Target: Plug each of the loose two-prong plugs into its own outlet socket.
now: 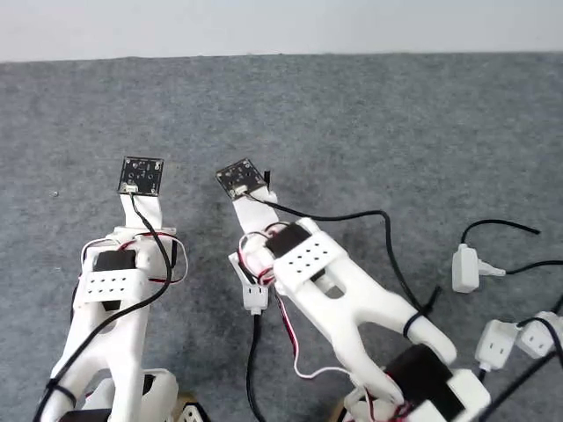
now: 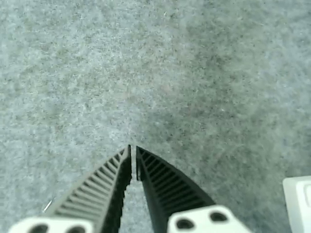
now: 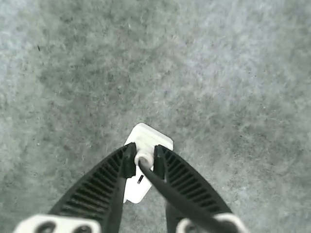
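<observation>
Seemingly partway through: right fingers (image 3: pixel 102 189) clenched on a white plug (image 3: pixel 146 138) down on the grey desk (image 3: pixel 233 73), left fingers (image 2: pixel 97 189) pressed together on nothing, other white cord ends (image 1: pixel 464 268) well off to the side, one pairing visibly made already.

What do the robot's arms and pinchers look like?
The left arm and right arm are white plastic with black motors, black cables and thin red and white wires. Each carries a small black square board. The left gripper and right gripper have black, ribbed, pointed fingers on white bases with round holes.
</observation>
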Controlling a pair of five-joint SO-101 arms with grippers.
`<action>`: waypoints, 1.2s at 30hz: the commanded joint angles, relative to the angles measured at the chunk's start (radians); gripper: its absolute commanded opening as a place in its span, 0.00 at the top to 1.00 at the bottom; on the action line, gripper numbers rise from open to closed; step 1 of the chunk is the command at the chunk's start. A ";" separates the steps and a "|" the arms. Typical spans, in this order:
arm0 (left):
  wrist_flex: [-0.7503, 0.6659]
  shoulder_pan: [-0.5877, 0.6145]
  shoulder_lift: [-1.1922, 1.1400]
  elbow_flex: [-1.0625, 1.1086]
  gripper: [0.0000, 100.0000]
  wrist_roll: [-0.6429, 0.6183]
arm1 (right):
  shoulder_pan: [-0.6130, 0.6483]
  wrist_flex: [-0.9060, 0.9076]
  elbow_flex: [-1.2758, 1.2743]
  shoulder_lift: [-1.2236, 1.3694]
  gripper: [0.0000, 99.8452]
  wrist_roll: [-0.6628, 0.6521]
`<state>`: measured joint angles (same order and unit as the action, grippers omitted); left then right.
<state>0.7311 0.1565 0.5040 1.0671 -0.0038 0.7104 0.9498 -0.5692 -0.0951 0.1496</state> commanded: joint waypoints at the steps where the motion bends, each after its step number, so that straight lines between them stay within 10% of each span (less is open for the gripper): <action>1: -0.020 0.011 0.015 -0.044 0.98 0.009 | 0.053 0.047 0.015 0.051 0.87 0.106; 7: -0.020 0.012 0.015 -0.044 0.98 0.008 | 0.134 0.047 0.018 0.071 0.67 0.204; 24: -0.020 0.014 0.015 -0.044 0.98 0.008 | 0.139 0.013 0.064 0.143 0.66 0.201; 32: -0.020 0.014 0.015 -0.044 0.98 0.008 | 0.087 0.150 0.284 0.323 1.00 0.199; 36: -0.020 0.014 0.015 -0.044 0.98 0.008 | 0.056 0.188 0.302 0.331 0.99 0.207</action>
<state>0.7311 0.1657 0.5040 1.0671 -0.0038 0.7825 1.1231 -0.3268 0.2455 0.3445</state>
